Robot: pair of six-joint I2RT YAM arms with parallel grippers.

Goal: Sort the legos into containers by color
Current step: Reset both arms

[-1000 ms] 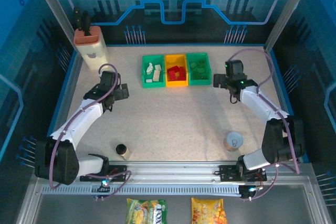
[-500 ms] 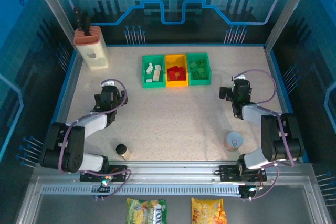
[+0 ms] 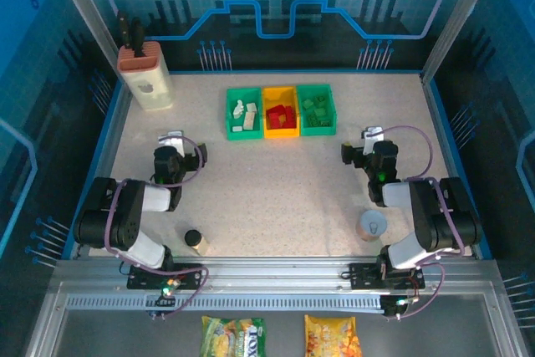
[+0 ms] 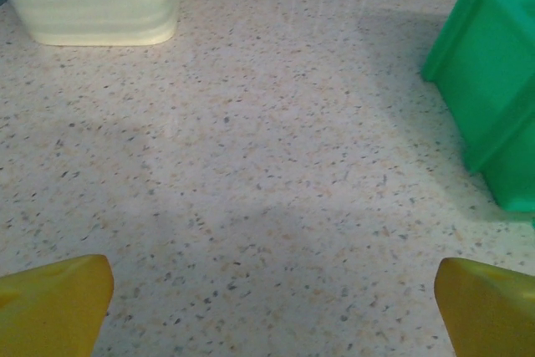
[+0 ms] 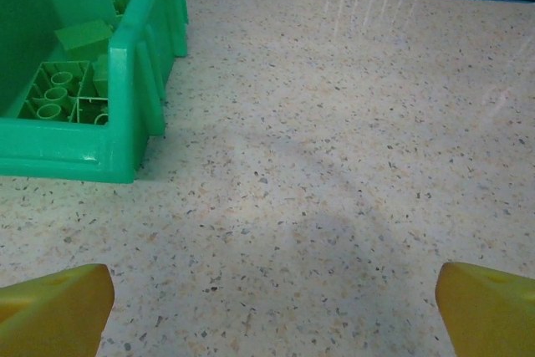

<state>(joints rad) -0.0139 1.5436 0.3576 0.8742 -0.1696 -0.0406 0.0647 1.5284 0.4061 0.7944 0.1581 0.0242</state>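
Left gripper (image 4: 269, 307): jaws spread wide, nothing between them, just bare speckled tabletop (image 4: 251, 165). Right gripper (image 5: 272, 307): same, spread and empty.

Landmark is the yellow-orange rectangular plastic bin (image 3: 281, 132). The left gripper sits near-left of it and the right gripper near-right, both well short of the bin row.

The green plastic bin left of the yellow-orange one (image 3: 244, 135) shows its corner at the right edge of the left wrist view. The green plastic bin on the right (image 5: 125, 123) shows its front wall and corner at upper left of the right wrist view. There is open table between each gripper and these edges.

Legos are all binned:
- small red bricks (image 3: 281, 113) in the yellow-orange bin
- cream-white bricks (image 3: 244, 112) in the left green bin
- green bricks (image 5: 58, 89) in the right green bin

Beige knife block (image 3: 146, 81) stands far-left of the yellow-orange bin. Wide open floor lies near-side of it.
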